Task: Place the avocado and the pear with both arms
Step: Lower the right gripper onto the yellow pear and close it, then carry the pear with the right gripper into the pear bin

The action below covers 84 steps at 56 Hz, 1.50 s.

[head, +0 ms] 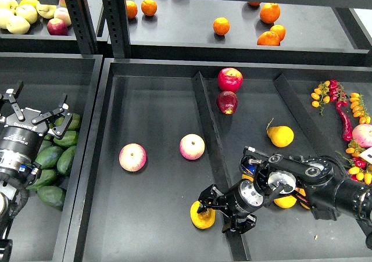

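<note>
Black trays (151,215): pear (202,214) at open right gripper (214,211), unplaced; left gripper (35,108) spread, empty, above avocado (51,156) pile.

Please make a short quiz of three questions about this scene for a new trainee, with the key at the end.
1. True or false: the left claw hangs over the pile of avocados with its fingers spread.
2. Which fruit is the right claw touching? A) a pink apple B) a yellow-orange pear C) an orange
3. Fill in: the two pink-yellow apples lie in the ____ compartment of the big tray.

Key: 1 true; 2 B; 3 left
</note>
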Available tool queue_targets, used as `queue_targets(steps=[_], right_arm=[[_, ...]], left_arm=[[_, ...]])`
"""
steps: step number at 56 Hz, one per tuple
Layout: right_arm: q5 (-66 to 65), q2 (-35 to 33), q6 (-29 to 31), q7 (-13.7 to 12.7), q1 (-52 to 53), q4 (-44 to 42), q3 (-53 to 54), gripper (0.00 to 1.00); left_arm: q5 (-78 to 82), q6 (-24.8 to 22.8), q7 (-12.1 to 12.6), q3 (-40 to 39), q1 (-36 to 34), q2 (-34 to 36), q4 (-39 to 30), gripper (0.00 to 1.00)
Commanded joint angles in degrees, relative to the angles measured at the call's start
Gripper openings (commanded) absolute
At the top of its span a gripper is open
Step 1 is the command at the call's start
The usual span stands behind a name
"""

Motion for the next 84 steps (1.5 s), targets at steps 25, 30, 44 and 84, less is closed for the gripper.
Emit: queue_targets(steps=[25,30,44,84], right_arm=[[-4.5,4.7,0.0,0.0,-2.8,-8.1,7.3,0.32],[-4.5,5.0,0.0,0.0,-2.7,-9.1,7.5,0.31],[-4.4,4.6,0.0,0.0,-2.4,-9.5,8.7,0.26],[17.6,-3.1,0.0,0.0,8.1,-6.4,2.2,0.22]], left_arm=[[0.0,-0.1,0.0,0.2,0.0,0.0,0.0,1.00],[0.0,-0.1,0.0,0.2,0.0,0.0,0.0,1.00],[0.0,-0.1,0.0,0.7,0.0,0.0,0.1,1.00],[0.0,-0.1,0.0,1.1,0.1,0.0,0.4,1.00]])
